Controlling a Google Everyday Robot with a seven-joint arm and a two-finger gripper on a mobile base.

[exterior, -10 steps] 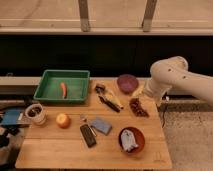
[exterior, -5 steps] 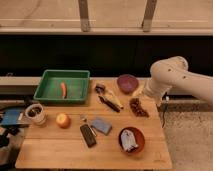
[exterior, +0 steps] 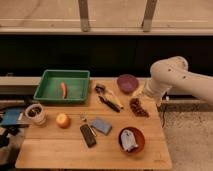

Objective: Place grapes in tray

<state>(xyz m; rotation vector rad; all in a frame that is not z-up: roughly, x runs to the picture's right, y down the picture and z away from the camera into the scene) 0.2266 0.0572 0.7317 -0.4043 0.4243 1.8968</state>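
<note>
Gripper: the gripper (exterior: 156,96) hung at the lower end of the white arm, off the table's right edge and just beyond the grapes; it stood wide open and had hold of nothing
Grapes: the grapes (exterior: 137,107) lay loose on the wooden table (exterior: 150,155), right of centre, between the purple bowl (exterior: 127,82) and the red-brown bowl (exterior: 132,140); they were not yet gripped, so the pick appeared to be the step in hand
Tray: the tray (exterior: 47,89) sat at the table's back left corner, well apart from the grapes; an orange stick-like item (exterior: 63,90) lay in its middle, leaving bare floor on both sides for a drop
Why so placed: the arm probably stood to the right because the grapes were the nearest thing on that side; the spread jaws suited a lumpy bunch
Edges: the grapes lay near the right edge; a clumsy nudge could roll them off
Open room: the banana (exterior: 112,101) lay just left of the grapes, across the straight line to the tray; a lifted carry over it seemed the safer route; the space above the tray was free
</note>
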